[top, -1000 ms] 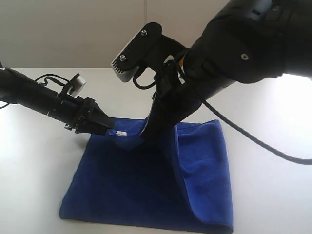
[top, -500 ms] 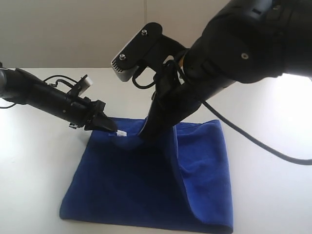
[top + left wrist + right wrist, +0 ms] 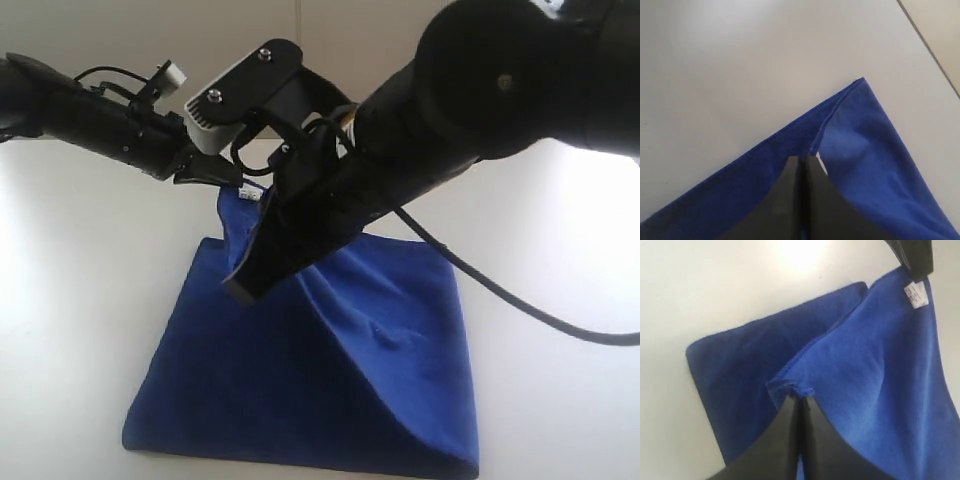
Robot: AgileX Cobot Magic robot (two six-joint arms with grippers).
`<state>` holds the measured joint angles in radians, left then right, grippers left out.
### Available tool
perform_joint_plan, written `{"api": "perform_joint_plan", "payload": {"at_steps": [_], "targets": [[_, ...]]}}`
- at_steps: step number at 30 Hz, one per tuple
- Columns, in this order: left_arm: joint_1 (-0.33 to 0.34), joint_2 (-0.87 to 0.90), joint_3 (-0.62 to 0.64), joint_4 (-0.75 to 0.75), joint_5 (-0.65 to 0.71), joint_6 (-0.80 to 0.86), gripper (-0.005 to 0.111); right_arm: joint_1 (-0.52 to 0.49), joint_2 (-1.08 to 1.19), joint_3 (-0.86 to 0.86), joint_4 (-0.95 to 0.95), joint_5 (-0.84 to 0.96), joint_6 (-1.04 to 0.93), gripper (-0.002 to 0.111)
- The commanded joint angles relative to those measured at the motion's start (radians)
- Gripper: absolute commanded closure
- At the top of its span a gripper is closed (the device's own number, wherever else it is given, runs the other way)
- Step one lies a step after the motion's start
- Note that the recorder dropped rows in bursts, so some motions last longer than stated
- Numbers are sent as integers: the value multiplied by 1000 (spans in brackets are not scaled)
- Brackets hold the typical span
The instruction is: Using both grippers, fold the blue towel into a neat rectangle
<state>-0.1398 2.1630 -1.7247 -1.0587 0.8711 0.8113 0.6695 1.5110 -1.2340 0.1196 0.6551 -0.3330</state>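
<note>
Two pincers, both clamped on cloth.

Left pincer (image 3: 801, 160): black tapered fingers pressed together on the hemmed edge of the deep royal-blue soft terry towel (image 3: 330, 390), close to one corner. The small white rectangular label (image 3: 916, 294) sits just beside the tips.

Right pincer (image 3: 799, 399): same black wedge-shaped fingers, shut on a stitched hem further along the same edge. A grey metal plate with two screws sits on the bulky black wrist behind it.

Towel: the pinched edge is held above the table, and the cloth slopes down from both grips in a soft tent with one diagonal ridge. The near part lies flat. A second blue layer shows beneath the raised one in the right wrist view, so one fold appears to be in place. Pile is matte and plush, hems thin and rolled.

Pale, smooth, flat table (image 3: 80, 320): it carries the towel's resting part.

Progress, as judged: mid-fold. The raised edge has yet to be carried over, laid down and squared, so no neat rectangle yet.
</note>
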Motion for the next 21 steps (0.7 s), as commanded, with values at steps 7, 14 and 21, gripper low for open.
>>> {"api": "perform_joint_plan", "payload": {"at_steps": [7, 14, 21], "targets": [[-4, -11, -33, 159, -17, -22, 107, 46, 117, 0, 246, -142, -214, 108], [-4, -9, -33, 290, -48, -23, 107, 97, 224, 0, 250, -220, -214, 108], [-4, -10, -33, 317, -90, -23, 107, 142, 306, 0, 250, -285, -214, 108]]}}
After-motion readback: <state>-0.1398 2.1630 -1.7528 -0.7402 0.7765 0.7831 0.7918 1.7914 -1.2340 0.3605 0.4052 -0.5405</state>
